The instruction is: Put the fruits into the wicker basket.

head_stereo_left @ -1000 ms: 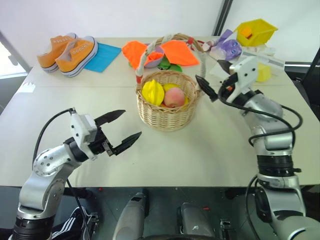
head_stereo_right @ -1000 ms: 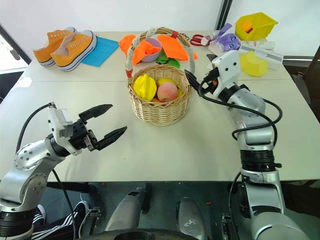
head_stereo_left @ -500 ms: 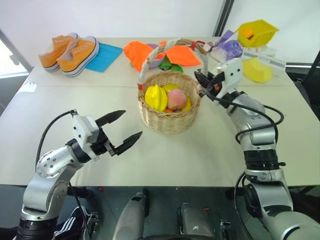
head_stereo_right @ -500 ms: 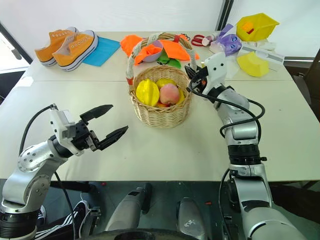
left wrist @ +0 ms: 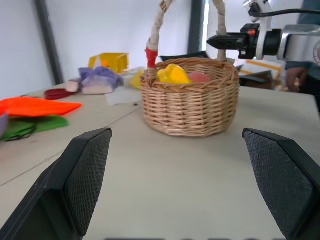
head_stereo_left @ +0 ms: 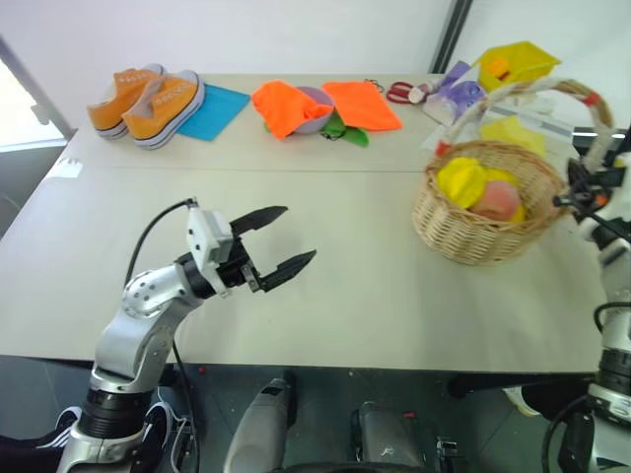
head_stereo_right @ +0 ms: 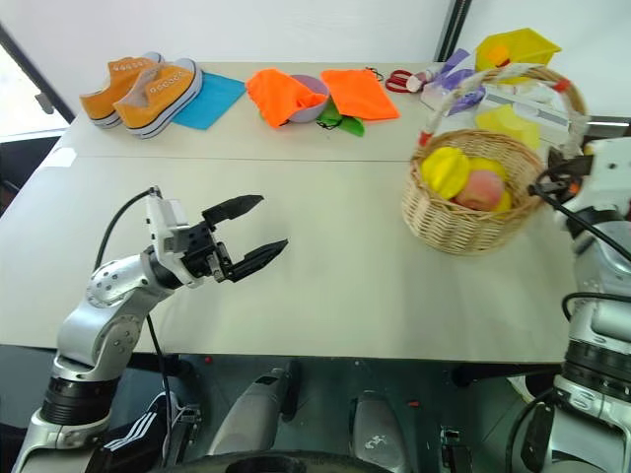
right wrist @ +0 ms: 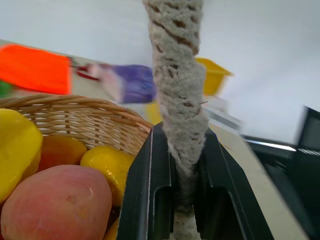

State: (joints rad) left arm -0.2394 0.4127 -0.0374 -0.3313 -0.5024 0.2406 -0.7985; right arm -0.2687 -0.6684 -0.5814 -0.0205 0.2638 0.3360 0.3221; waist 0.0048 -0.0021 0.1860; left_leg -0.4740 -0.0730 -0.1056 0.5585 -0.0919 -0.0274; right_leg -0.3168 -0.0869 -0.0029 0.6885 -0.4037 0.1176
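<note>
The wicker basket (head_stereo_left: 483, 219) sat on the table (head_stereo_left: 375, 296) at its right side, holding the peach (head_stereo_left: 499, 200) and the yellow starfruit (head_stereo_left: 459, 181) side by side. The right pincer (right wrist: 176, 197) was clenched on the basket's wrapped handle (right wrist: 176, 95) at the basket's right edge. The left pincer (head_stereo_left: 275, 242) hovered over the near left part of the table, well apart from the basket, fingers spread wide and gripping nothing. Orange sneakers (head_stereo_left: 148, 97) lay at the far left
</note>
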